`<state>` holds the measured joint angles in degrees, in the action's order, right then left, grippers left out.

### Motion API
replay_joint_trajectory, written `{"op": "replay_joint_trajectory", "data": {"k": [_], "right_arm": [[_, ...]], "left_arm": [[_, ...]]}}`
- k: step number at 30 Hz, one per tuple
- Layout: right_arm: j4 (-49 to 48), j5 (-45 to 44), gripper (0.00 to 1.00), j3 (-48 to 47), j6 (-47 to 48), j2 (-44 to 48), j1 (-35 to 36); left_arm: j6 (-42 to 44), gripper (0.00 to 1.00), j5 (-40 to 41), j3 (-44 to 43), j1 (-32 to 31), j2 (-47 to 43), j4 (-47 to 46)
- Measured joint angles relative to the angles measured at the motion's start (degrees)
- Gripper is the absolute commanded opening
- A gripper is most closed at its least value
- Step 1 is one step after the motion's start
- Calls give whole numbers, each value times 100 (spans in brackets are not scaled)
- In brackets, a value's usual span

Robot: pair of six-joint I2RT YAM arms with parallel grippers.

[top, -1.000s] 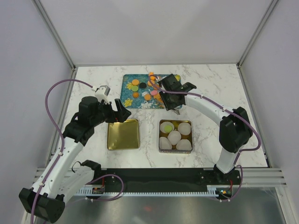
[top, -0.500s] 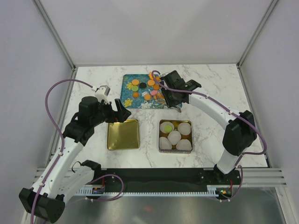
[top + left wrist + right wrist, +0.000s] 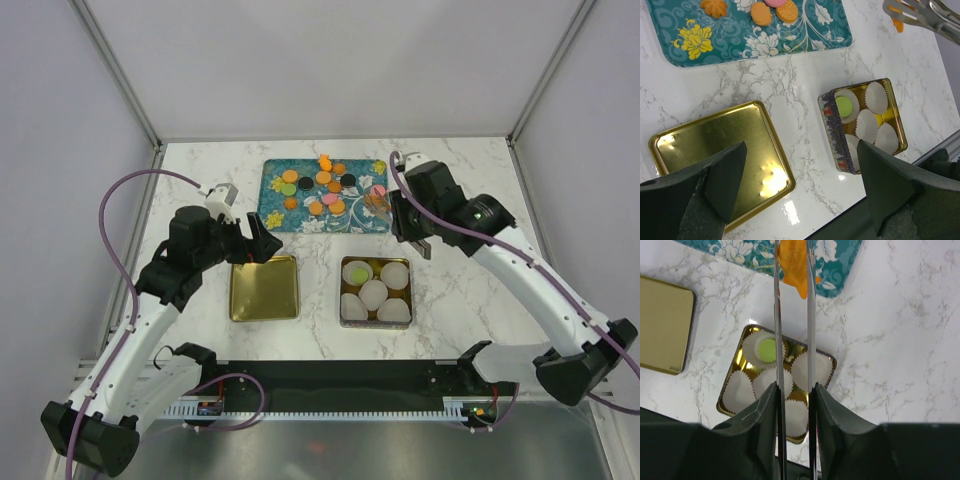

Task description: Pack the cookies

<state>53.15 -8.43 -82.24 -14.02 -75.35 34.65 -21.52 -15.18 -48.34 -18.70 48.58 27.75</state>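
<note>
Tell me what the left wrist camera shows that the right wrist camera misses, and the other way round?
Only the left wrist view shows round orange cookies on the teal tray, and the left end effector with its dark fingers spread open. Only the right wrist view shows, up close, the right end effector shut on metal tongs that hold an orange carrot-shaped cookie. Both show the tin of paper cups, one holding a green cookie, plus part of the tray and the gold lid.
</note>
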Motion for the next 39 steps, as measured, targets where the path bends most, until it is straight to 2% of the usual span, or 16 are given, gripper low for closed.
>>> {"op": "replay_joint_trajectory", "data": {"k": [12,23,39], "right_arm": [[1102,50,17,1460,-710,1814,-2],[1019,520,17,2472,-1045,2083,0],[654,619,19,2680,-1141,2087,0]], "left_arm": [[0,100,-39,0,0,66,0],[0,100,-39,0,0,79,0],[0,100,-39,0,0,109,0]]}}
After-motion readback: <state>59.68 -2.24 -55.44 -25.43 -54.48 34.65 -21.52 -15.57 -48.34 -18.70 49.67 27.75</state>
